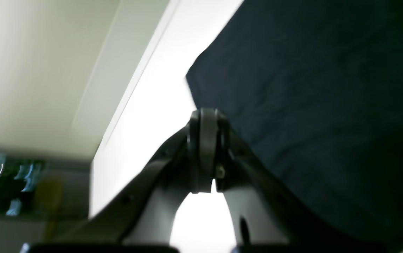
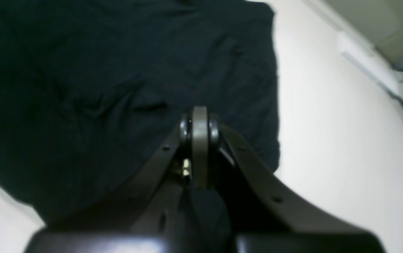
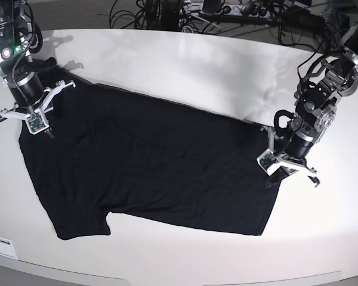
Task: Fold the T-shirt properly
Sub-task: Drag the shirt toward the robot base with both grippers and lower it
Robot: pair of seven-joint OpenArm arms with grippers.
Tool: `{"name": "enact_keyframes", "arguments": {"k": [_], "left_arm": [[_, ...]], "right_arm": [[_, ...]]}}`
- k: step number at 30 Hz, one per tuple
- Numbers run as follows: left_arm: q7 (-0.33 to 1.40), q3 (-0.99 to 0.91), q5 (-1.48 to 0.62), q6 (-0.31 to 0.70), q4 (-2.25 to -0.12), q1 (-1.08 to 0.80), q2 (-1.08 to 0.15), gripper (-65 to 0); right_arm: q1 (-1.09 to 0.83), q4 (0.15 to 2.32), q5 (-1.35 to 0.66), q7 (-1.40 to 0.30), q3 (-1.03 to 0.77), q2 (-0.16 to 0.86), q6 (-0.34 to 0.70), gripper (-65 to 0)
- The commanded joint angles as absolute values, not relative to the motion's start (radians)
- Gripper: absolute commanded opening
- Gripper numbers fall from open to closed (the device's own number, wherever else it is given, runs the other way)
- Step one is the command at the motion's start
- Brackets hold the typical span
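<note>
The black T-shirt [image 3: 155, 167] lies spread flat, plain side up.

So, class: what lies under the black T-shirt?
The white table shows all around the T-shirt, which lies spread flat on it. Anything beneath the cloth, including its underside, is covered and cannot be seen.

The T-shirt [image 3: 155, 161] is plain black all over on the side that faces up. In the wrist views it looks very dark blue-black. The table [image 3: 185, 65] is white and a little shiny. The left gripper [image 3: 273, 177] and the right gripper [image 3: 48, 132] are dark grey, with white parts just behind them. Black cables [image 3: 185, 15] lie along the far edge of the table.
</note>
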State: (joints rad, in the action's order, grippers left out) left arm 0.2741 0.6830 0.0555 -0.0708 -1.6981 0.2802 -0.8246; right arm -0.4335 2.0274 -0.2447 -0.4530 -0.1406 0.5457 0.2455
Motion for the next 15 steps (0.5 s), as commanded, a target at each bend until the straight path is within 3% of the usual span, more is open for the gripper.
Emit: {"name": "enact_keyframes", "arguments": {"k": [1,15], "left_arm": [[0.263,0.671,0.059,-0.065,-1.675,0.298,-0.831,-65.0],[0.166,0.671,0.078,0.125,-1.381,0.332,-0.720,-65.0]], "right_arm": [[-0.422,2.011,-0.240,-0.439,-0.150,0.551,0.246,-65.0],[-0.388,1.716,-0.314,-0.512,-0.150,0.511,0.369,-65.0]]}}
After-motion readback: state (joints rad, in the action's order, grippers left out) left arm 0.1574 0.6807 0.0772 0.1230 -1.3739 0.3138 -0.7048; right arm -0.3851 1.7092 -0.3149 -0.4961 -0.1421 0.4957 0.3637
